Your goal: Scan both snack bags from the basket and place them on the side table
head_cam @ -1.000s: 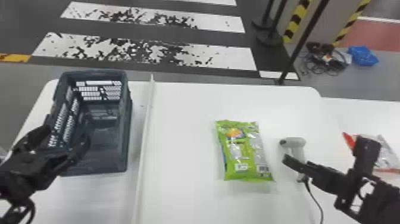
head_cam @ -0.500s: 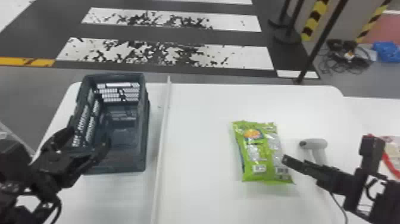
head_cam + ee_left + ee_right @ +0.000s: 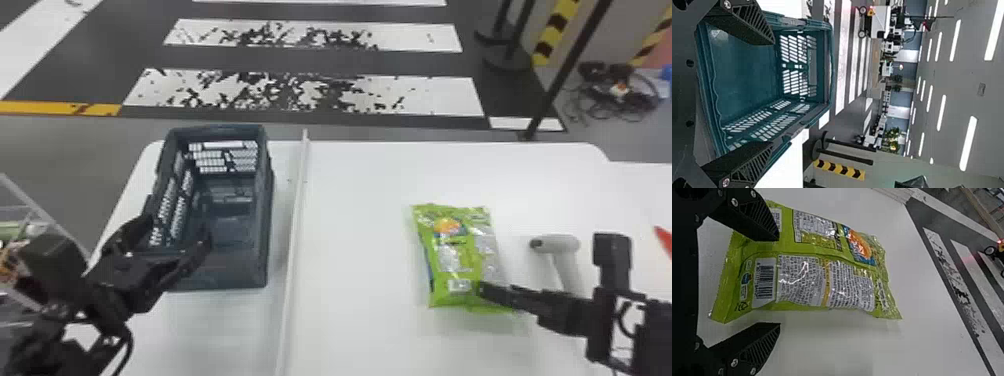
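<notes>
Holding the right pincer (image 3: 779, 282) wide at the green bag (image 3: 452, 250), with one finger over it and one beside. Seemingly lifted out of the basket (image 3: 240, 276), just ahead of the left pincer (image 3: 773, 94), also wide; yet to be gripped and set on the side table (image 3: 637, 192), beyond the right pincer. Perhaps done with the other, going by a red scrap (image 3: 666, 241) out there, cut off. Cannot tell about any scan. Partly hidden behind the right pincer: the scanner (image 3: 564, 244).

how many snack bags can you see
1 for certain: the green bag on the white table, left of the scanner. The red piece at the head view's right edge may be another, cut off.
</notes>
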Robot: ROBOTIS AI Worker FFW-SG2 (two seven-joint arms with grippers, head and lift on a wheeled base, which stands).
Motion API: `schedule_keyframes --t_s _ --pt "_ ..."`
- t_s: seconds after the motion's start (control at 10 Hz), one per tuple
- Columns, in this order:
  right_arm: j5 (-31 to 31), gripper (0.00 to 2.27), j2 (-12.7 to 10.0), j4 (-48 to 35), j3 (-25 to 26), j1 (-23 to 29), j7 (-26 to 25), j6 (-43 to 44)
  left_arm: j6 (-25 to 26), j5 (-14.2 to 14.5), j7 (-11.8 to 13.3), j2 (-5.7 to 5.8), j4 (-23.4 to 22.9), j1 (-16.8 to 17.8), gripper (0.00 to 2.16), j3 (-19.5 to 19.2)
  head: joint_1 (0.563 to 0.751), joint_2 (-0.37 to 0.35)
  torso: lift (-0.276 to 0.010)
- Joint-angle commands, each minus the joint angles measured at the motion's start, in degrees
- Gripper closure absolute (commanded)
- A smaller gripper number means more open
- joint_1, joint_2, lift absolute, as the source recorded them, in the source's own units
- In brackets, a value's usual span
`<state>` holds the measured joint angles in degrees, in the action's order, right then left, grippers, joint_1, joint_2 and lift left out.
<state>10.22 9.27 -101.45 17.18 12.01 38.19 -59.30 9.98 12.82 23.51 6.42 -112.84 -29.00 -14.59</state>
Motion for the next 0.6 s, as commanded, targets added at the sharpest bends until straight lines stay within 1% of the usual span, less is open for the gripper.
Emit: schedule_keyframes --t_s 0.0,0.1,0.2,0.5 --pt "-2.66 0.4 0.31 1.87 -1.44 -1.28 2.07 0.45 0.0 0.01 0.04 0.0 0.25 0.17 0.09 0.09 0.695 0.024 -0.074" --pt "-4.86 1.02 0.4 2.48 -2.15 -1.55 4.18 1.68 0.0 0.1 0.04 0.0 0.34 0.26 0.09 0.09 0.695 0.034 -0.074" --pt "-5.04 2.23 0.22 2.48 -2.67 -1.46 4.0 1.86 0.0 0.1 0.04 0.0 0.51 0.17 0.09 0.09 0.695 0.037 -0.074" --pt "-3.46 2.26 0.31 1.69 -1.35 -0.67 5.67 2.03 0.0 0.1 0.04 0.0 0.6 0.17 0.09 0.0 0.695 0.047 -0.074"
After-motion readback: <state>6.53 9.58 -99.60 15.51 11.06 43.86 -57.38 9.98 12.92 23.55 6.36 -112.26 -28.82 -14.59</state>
